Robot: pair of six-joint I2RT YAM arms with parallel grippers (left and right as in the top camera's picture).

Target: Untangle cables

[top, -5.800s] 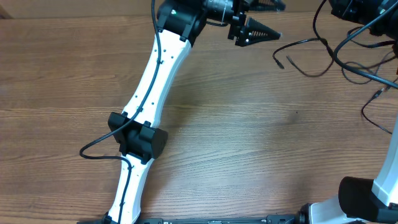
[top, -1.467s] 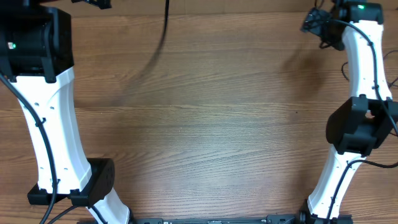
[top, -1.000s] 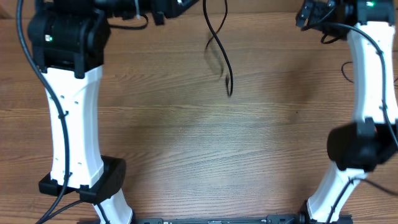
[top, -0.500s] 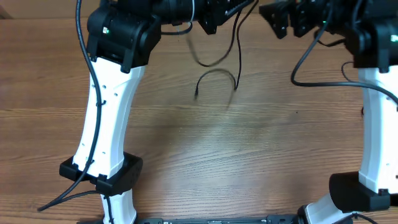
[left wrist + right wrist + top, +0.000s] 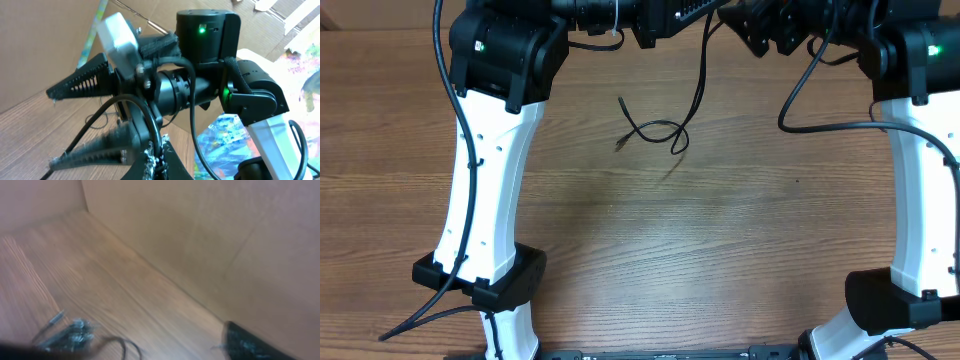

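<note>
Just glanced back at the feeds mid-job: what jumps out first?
A thin black cable hangs from the left fingers at top centre, its loose end curling in the air above the wooden table. Filling the left wrist view, the right fingers gape open, facing it.

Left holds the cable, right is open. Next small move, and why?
Probably close the right gripper on the cable just beside the left gripper. The left one is shut on it, its free end hangs looped in the air, and the right fingers seem to stand open around it. A second grip would let the arms draw the loop out.
</note>
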